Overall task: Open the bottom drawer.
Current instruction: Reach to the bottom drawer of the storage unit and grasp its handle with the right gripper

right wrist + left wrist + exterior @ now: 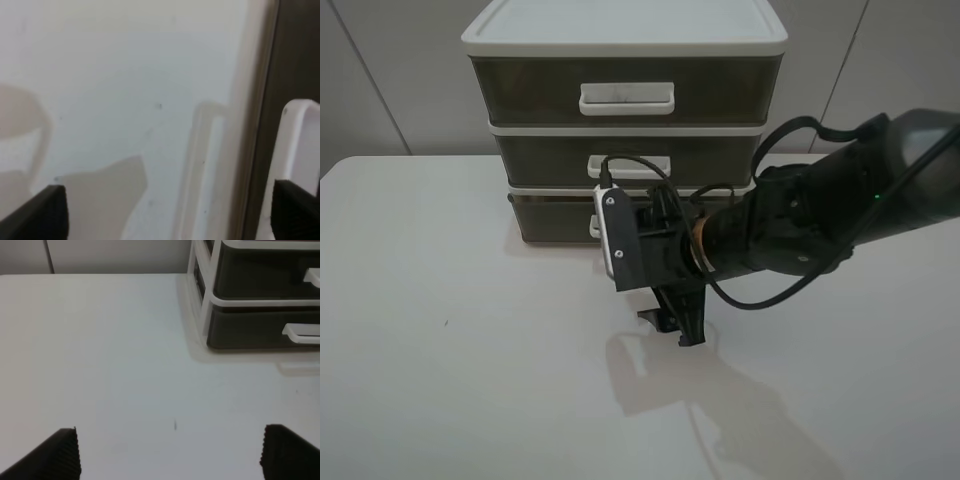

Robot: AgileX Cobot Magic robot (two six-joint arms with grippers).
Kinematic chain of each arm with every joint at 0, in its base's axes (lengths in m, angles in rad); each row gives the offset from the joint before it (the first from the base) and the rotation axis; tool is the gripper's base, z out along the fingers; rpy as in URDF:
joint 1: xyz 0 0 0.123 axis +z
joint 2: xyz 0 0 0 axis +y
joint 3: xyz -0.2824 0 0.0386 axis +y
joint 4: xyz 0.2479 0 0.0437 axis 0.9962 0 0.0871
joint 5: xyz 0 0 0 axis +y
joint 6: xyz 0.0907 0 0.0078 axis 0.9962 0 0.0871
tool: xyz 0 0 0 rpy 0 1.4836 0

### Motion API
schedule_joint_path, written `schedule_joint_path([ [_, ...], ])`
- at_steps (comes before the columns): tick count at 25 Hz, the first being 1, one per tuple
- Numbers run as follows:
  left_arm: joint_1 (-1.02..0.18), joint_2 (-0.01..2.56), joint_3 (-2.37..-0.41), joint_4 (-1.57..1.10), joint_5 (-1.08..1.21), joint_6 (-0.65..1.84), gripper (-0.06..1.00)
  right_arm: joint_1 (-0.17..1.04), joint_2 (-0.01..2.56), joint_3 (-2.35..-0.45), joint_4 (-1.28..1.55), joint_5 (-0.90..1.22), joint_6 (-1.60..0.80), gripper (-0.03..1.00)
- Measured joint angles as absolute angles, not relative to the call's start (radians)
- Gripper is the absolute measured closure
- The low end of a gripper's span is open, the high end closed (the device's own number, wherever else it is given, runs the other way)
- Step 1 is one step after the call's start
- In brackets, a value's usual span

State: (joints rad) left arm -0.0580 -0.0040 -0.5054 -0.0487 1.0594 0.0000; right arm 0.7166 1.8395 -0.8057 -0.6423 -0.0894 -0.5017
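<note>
A: So, where is the bottom drawer (552, 222) found?

B: It is found at the very bottom of the drawer unit (620, 25), which is set at the back of the white table (440, 350). It looks shut.

A: And where is the right gripper (672, 328) held?

B: It is held just in front of the bottom drawer, low over the table, near the middle of the front. In the right wrist view the drawer's small white handle (296, 142) is seen right beside one finger (295, 212). Whether it is touched cannot be told.

A: Are the jaws shut?

B: No. They are spread wide, and nothing is held between them.

A: What about the left gripper (172, 460)?

B: Its jaws are spread wide too, and nothing is held. It is seen over the table, well apart from the bottom drawer.

A: How many things are counted?

B: Three drawers are counted: the top drawer (520, 85), the middle drawer (540, 158) and the bottom one. Three white handles are counted, one on each drawer, though the lowest is mostly hidden in the high view. Two grippers, one unit and one table are counted.
</note>
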Motion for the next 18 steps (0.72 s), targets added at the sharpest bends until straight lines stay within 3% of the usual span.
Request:
schedule_joint_path([
  [6,-0.058,-0.004,-0.505,-0.049,1.059,0.000,0.20,0.717,1.902,-0.807,-0.566,-0.200,-0.576,0.17],
  [18,-0.058,-0.004,-0.505,-0.049,1.059,0.000,0.20,0.717,1.970,-0.807,0.016,-0.385,-1.079,0.17],
])
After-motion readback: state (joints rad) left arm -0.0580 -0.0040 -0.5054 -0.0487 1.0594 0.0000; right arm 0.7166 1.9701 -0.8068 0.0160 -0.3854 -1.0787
